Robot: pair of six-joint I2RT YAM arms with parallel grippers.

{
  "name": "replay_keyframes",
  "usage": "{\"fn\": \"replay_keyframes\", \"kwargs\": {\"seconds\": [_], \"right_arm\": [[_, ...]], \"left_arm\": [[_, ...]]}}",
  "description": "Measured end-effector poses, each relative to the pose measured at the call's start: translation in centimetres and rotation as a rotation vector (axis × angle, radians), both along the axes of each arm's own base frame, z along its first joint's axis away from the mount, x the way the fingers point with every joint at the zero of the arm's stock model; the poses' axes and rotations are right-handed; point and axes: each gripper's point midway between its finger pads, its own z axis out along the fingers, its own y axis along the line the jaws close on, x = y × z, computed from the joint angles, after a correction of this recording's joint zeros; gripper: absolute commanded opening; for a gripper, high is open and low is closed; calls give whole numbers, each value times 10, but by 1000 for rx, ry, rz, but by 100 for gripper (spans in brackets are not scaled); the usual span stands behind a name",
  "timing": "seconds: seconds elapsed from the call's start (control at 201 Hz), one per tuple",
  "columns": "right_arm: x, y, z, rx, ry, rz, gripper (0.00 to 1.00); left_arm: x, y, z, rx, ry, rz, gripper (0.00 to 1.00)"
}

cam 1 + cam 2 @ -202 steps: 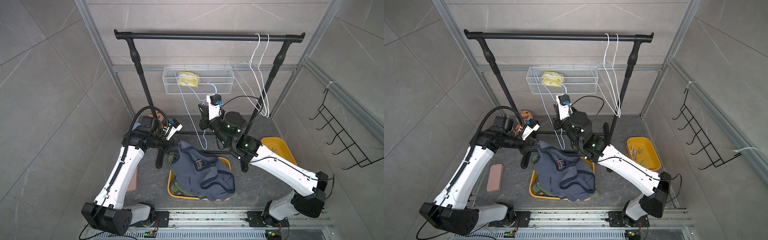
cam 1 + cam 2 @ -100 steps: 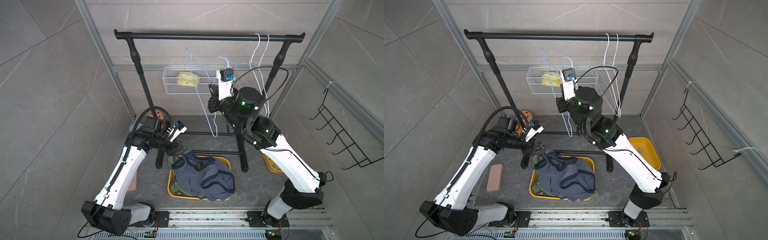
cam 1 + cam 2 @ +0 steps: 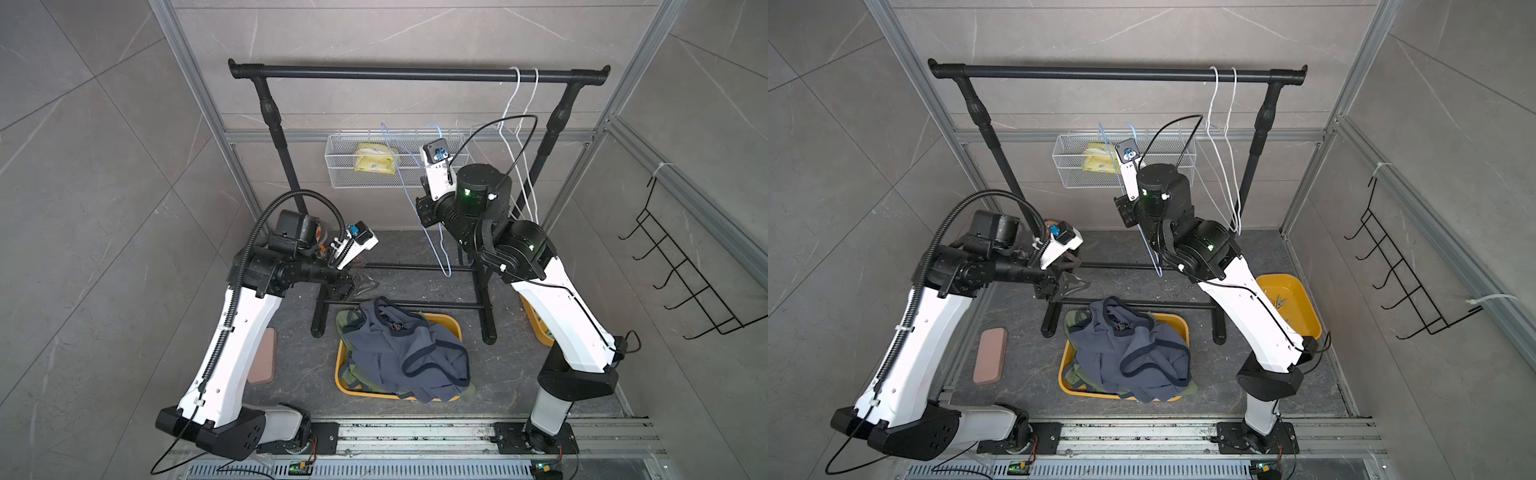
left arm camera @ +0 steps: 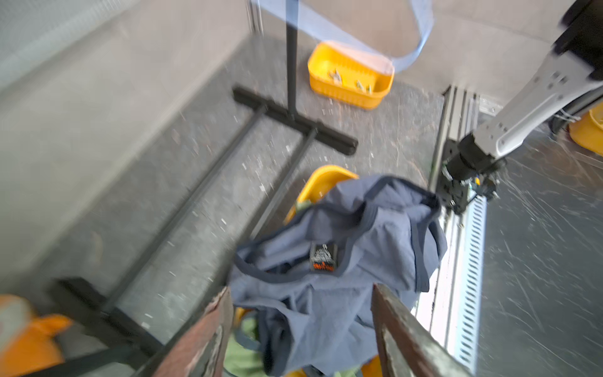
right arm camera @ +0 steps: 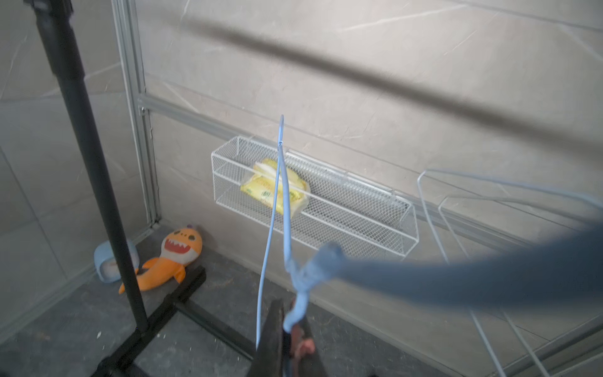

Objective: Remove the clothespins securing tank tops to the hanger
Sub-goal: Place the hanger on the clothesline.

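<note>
A navy tank top (image 3: 399, 353) lies crumpled on olive green tank tops (image 3: 345, 322) in a yellow bin (image 3: 451, 322); in the left wrist view the navy top (image 4: 342, 228) sits just beyond my fingers. My left gripper (image 3: 1074, 273) hovers open over the bin's back left corner, holding nothing. My right gripper (image 5: 288, 313) is raised near the wire basket, shut on the neck of a bare light blue wire hanger (image 5: 283, 196). Clothespins (image 4: 336, 76) lie in a small yellow tub (image 3: 1304, 299) at the right.
The black clothes rack (image 3: 415, 75) spans the back, with two white wire hangers (image 3: 524, 124) at its right end. A wire basket (image 3: 415, 178) on the wall holds a yellow packet. A pink block (image 3: 990, 353) lies left, an orange shark toy (image 5: 169, 258) in the back corner.
My left gripper opened and let go of the navy top in the bin. My right arm rose a little, carrying the blue hanger up.
</note>
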Motion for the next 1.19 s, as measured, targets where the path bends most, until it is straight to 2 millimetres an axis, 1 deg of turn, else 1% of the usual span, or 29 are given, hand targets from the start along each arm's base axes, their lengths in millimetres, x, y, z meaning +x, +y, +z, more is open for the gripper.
{"fn": "replay_keyframes", "kwargs": {"seconds": [0.07,0.149,0.214,0.289,0.333,0.373,0.527,0.627,0.751,0.791,0.896,0.955,1.055,1.13,1.189], "right_arm": [[-11,0,-18,-50,58,52,0],[-30,-4,-31,-80,119,126,0],[-47,-7,-36,-88,156,191,0],[-68,-10,-34,-85,184,270,0],[-80,-12,-32,-81,197,313,0],[-88,-12,-30,-77,206,347,0],[-118,-2,-28,-75,253,485,0],[-128,6,-31,-83,282,545,0],[-133,13,-44,-108,328,585,0],[-135,15,-47,-116,341,596,0],[-139,20,-51,-116,359,632,0],[-143,23,-50,-110,364,655,0],[-148,25,-50,-106,368,685,0],[-151,26,-51,-107,375,701,0],[-149,25,-52,-111,379,696,1]], "left_arm": [[-6,3,36,-27,-108,-6,72],[-10,6,66,-46,-209,-7,75],[-10,7,81,-48,-269,-8,78],[-5,6,90,-46,-306,-12,80],[0,4,89,-40,-313,-19,81],[5,1,85,-28,-308,-31,81],[24,-14,59,23,-257,-77,82],[29,-20,50,40,-239,-98,82],[23,-24,47,47,-236,-123,80],[20,-25,47,48,-234,-134,76],[10,-28,42,47,-210,-178,62],[2,-29,39,46,-189,-207,42],[-9,-32,33,47,-158,-251,18],[-14,-32,28,56,-148,-275,1],[-21,-31,23,65,-130,-297,0]]}}
